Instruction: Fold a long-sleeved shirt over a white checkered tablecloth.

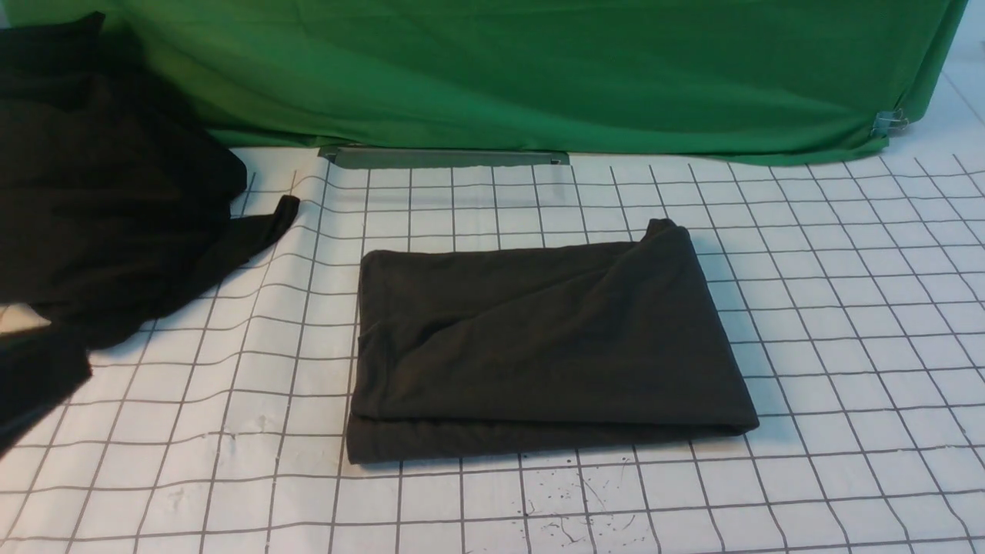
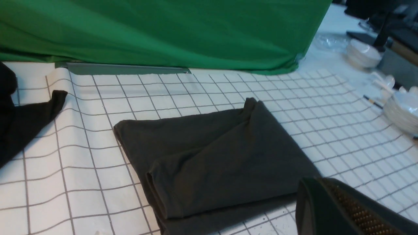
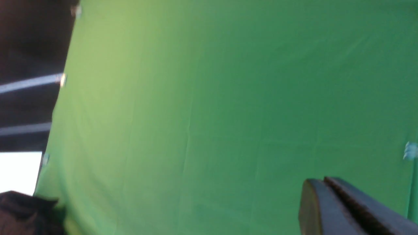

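Observation:
The long-sleeved shirt (image 1: 539, 346) lies folded into a flat charcoal rectangle in the middle of the white checkered tablecloth (image 1: 846, 308). Its print and neck label are hidden inside the folds. Only my left gripper appears in the front view. In the left wrist view my left gripper (image 2: 322, 179) hovers off the shirt's (image 2: 212, 153) near right corner, jaws pressed together and holding nothing. My right gripper (image 3: 323, 179) is also shut and empty, and its camera faces mostly the green backdrop.
A blacker, shapeless heap of cloth (image 1: 100, 200) covers the table's left side, one strip reaching toward the shirt. The green backdrop (image 1: 539, 69) hangs along the far edge above a grey bar (image 1: 444, 158). Stacked white plates (image 2: 403, 111) sit beyond the right edge.

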Robot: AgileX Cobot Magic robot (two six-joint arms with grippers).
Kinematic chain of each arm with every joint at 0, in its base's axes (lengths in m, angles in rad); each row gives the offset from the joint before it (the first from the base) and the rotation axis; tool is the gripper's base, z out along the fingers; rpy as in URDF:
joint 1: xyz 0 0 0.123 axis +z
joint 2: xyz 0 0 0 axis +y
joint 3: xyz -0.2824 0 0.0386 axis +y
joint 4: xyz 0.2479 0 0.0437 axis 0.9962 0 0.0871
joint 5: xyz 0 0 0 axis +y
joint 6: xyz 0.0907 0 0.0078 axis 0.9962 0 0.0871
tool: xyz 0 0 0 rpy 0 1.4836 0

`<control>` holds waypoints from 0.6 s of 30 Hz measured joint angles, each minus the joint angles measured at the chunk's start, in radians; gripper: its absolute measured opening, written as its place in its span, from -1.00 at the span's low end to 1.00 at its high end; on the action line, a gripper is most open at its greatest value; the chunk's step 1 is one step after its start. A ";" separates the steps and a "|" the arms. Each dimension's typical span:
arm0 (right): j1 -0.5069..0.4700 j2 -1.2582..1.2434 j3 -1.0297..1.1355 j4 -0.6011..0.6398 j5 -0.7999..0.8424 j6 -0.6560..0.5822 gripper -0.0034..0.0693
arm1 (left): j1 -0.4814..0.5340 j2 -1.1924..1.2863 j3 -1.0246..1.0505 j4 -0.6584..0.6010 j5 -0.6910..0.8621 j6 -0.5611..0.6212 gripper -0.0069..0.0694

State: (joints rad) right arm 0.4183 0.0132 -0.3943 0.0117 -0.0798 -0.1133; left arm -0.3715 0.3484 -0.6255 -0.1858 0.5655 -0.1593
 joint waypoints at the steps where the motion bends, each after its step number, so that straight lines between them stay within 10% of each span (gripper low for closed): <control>1: 0.000 -0.013 0.032 0.000 -0.038 -0.004 -0.89 | 0.000 -0.075 0.066 0.001 -0.037 -0.033 -0.82; 18: 0.000 -0.014 0.050 0.000 -0.069 -0.003 -0.72 | 0.000 -0.233 0.251 0.020 -0.192 -0.072 -0.81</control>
State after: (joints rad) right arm 0.4183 -0.0004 -0.3446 0.0117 -0.1484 -0.1162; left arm -0.3715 0.1153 -0.3750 -0.1658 0.3737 -0.2310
